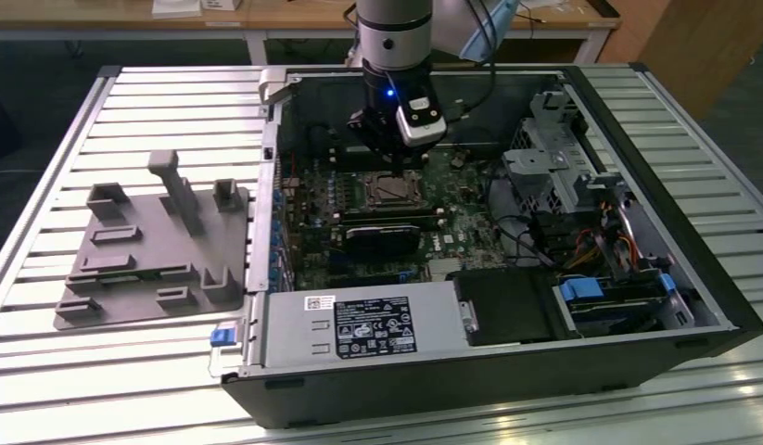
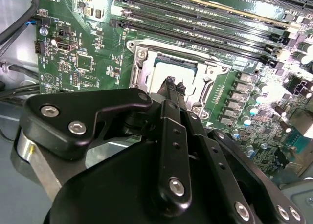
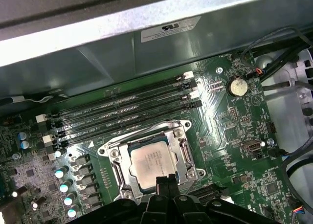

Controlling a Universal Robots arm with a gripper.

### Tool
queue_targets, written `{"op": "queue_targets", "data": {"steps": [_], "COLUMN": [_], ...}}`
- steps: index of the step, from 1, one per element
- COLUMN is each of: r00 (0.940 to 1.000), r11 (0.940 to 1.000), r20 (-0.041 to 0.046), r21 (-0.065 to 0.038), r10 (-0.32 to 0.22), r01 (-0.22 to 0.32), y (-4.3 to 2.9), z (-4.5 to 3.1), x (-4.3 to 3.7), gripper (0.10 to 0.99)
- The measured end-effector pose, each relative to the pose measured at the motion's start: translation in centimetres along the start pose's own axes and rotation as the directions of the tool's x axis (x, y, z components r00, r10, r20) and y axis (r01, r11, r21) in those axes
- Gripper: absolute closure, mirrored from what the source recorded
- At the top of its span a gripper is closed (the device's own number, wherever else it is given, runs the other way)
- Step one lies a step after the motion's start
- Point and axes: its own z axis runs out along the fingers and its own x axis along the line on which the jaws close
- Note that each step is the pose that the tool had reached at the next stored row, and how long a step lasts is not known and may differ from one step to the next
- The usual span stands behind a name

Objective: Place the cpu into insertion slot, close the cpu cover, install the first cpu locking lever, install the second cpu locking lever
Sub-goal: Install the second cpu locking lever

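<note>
End effector point(image 3: 165, 181) over seated cpu point(image 3: 152, 164)

Arm point(image 1: 394, 28): single unit, entering from 12 o'clock in the exterior view, wrist section vertical, pointing straight down. Hand point(image 1: 387, 158): below the wrist, black, tool end downward. In both wrist views the fingers point(image 2: 171, 89) point(image 3: 165, 182) stand together, tips closed with no gap and nothing between them.
</note>
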Motion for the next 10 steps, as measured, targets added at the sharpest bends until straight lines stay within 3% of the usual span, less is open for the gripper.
{"op": "queue_targets", "data": {"steps": [10], "r00": [1.0000], "r11": [1.0000], "r20": [0.0000], "r21": [0.000], "r10": [0.000], "r01": [0.000], "y": [-1.14], "z": [0.02], "x": [-0.37], "gripper": [0.984]}}
